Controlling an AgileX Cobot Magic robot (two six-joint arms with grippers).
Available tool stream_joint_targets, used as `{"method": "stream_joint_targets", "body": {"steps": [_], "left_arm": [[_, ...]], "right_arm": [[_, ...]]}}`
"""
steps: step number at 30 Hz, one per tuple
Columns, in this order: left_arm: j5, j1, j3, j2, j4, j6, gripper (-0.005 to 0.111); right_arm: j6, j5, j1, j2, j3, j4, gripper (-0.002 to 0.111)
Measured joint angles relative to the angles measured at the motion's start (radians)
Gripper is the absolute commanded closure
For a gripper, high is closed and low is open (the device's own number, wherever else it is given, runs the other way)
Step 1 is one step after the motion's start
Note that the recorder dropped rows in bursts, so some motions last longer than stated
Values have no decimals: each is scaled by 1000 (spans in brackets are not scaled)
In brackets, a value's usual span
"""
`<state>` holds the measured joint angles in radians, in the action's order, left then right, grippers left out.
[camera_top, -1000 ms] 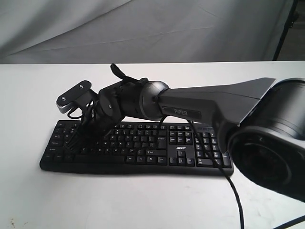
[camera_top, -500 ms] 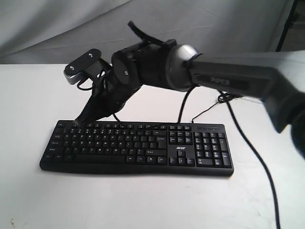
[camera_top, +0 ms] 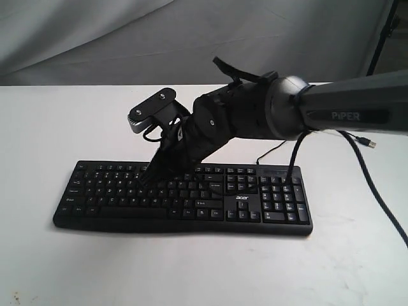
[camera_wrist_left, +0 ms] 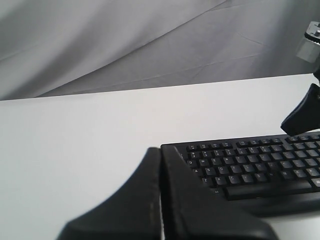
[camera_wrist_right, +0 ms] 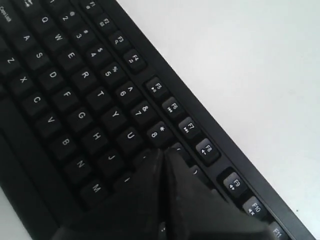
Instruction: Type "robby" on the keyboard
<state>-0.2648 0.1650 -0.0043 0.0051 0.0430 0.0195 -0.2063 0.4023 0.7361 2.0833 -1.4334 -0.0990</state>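
The black keyboard lies on the white table, its white "acer" logo beside the number pad. My right gripper reaches across from the right and points down at the letter keys left of middle, shut and empty. In the right wrist view the right gripper covers the I key, next to the 8 key; whether it presses I cannot tell. My left gripper is shut and empty, hovering off the left end of the keyboard. It does not show in the exterior view.
The keyboard's thin black USB cable runs off behind it under the right arm. A thicker arm cable trails over the table at the right. A grey cloth backdrop hangs behind the white table.
The right arm rose from the left letter keys, passed above the keyboard's far left corner, then swung right and came down over the keys near the middle.
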Motion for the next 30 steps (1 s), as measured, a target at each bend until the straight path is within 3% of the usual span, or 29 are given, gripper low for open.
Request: {"method": "stream_joint_targets", "body": {"steps": [30], "left_arm": [[0, 0, 0, 0, 0, 0, 107]], "right_arm": [[3, -28, -8, 75, 17, -31, 108]]}}
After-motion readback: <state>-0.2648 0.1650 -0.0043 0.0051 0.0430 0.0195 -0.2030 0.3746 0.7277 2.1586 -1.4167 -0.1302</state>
